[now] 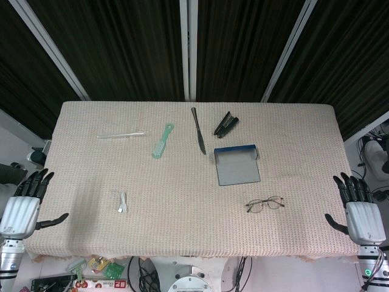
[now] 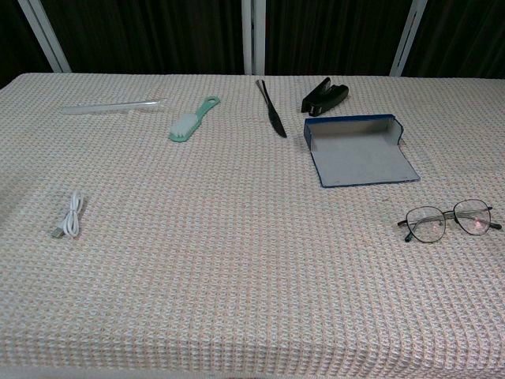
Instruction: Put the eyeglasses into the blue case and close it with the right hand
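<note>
The eyeglasses [image 1: 265, 204] [image 2: 449, 221], thin dark wire frames with round lenses, lie on the cloth to the right of centre. Just beyond them the blue case [image 1: 237, 165] [image 2: 359, 151] lies open, its grey lining up and its flap spread toward me. My right hand [image 1: 357, 204] hovers at the table's right edge, fingers apart and holding nothing, well to the right of the glasses. At the left edge my left hand [image 1: 25, 204] is likewise spread and empty. Neither hand shows in the chest view.
A black stapler [image 1: 226, 124] [image 2: 324, 96] and a dark knife [image 1: 198, 130] [image 2: 271, 107] lie behind the case. A green brush [image 1: 162, 141] [image 2: 193, 119], a clear tube [image 1: 121, 134] [image 2: 110, 106] and a white cable [image 1: 123, 202] [image 2: 70, 215] lie to the left.
</note>
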You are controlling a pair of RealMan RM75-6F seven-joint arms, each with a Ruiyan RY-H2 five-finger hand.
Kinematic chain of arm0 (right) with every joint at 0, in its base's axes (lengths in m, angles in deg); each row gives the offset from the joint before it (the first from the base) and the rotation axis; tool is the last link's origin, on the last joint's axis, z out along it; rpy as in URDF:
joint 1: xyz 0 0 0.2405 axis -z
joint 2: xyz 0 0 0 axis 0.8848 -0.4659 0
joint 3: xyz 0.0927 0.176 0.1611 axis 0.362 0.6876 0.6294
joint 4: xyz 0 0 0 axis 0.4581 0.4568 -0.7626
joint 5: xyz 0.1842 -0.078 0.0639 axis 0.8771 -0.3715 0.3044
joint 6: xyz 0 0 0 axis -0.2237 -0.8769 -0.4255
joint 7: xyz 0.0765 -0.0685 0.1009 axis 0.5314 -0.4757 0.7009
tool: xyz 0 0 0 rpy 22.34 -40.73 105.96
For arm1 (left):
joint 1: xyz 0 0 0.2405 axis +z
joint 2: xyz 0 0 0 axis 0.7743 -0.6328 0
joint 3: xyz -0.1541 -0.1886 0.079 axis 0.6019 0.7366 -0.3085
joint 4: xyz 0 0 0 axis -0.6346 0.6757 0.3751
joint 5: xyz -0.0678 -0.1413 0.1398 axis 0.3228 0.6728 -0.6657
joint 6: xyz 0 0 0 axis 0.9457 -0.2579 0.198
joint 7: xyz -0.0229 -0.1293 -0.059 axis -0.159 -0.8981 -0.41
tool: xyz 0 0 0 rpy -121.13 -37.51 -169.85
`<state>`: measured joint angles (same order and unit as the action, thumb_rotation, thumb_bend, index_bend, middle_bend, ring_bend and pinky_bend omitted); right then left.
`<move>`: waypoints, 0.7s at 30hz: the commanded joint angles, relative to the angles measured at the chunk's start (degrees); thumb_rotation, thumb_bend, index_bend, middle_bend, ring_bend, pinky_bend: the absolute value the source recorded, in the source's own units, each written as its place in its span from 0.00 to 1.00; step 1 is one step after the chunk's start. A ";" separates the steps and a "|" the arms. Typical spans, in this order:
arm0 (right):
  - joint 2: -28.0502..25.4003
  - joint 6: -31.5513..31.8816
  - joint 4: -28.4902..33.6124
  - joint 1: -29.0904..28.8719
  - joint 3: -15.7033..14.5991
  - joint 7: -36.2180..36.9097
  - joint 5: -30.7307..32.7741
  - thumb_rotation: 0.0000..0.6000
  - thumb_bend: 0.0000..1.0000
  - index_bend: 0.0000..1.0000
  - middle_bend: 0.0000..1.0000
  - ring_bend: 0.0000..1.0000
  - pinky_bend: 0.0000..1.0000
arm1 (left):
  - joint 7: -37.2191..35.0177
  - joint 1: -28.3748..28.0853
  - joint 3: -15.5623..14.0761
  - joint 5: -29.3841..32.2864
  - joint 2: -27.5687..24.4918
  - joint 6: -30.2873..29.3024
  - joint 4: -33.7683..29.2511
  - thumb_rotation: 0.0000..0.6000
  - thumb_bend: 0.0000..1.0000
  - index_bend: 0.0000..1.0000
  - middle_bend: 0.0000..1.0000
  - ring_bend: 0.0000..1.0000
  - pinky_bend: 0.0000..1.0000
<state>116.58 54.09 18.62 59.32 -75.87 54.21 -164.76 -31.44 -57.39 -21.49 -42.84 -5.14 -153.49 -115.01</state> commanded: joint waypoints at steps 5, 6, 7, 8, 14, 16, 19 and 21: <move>-0.11 -1.29 0.54 -0.86 -0.09 -1.53 -0.36 1.00 0.12 0.00 0.00 0.00 0.00 | -0.04 0.15 -0.29 -0.16 0.46 0.04 0.23 0.68 0.08 0.05 0.04 0.04 0.18; -0.14 -1.52 0.79 -1.07 -0.07 -1.89 -0.47 1.00 0.12 0.00 0.00 0.00 0.00 | -0.03 0.21 -0.35 -0.23 0.45 -0.04 0.21 0.68 0.08 0.05 0.04 0.04 0.18; -0.16 -1.80 1.01 -1.28 -0.06 -2.38 -0.49 1.00 0.12 0.00 0.00 0.00 0.00 | -0.04 0.22 -0.36 -0.19 0.43 0.00 0.23 0.68 0.08 0.05 0.04 0.04 0.18; -0.22 -2.25 1.19 -1.59 -0.06 -3.07 -0.56 1.00 0.12 0.00 0.00 0.00 0.00 | -0.05 0.26 -0.39 -0.19 0.47 -0.02 0.26 0.68 0.08 0.05 0.04 0.04 0.18; -0.85 -6.90 3.52 -4.99 0.00 -9.97 -1.28 1.00 0.12 0.00 0.00 0.00 0.00 | -0.67 -0.04 -0.25 0.14 0.53 0.67 0.76 0.68 0.08 0.05 0.04 0.04 0.18; -1.41 -9.92 5.09 -6.83 -0.44 -11.97 -2.04 1.00 0.12 0.00 0.00 0.00 0.00 | -1.14 -0.15 -0.42 0.13 0.69 1.11 1.10 0.68 0.08 0.05 0.04 0.04 0.18; -1.87 -14.50 6.61 -9.67 -0.70 -14.59 -2.39 1.00 0.12 0.00 0.00 0.00 0.00 | -1.09 -0.28 -0.63 0.04 0.83 1.54 1.42 0.68 0.08 0.05 0.04 0.04 0.18; -1.78 -18.23 7.30 -11.76 -0.44 -16.56 -0.93 1.00 0.12 0.00 0.00 0.00 0.00 | -1.10 -0.27 -0.67 -0.18 0.84 1.38 1.27 0.68 0.08 0.05 0.04 0.04 0.18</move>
<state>115.10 40.03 24.37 50.48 -76.31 40.50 -166.56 -32.53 -57.66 -22.15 -43.01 -4.31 -152.10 -113.72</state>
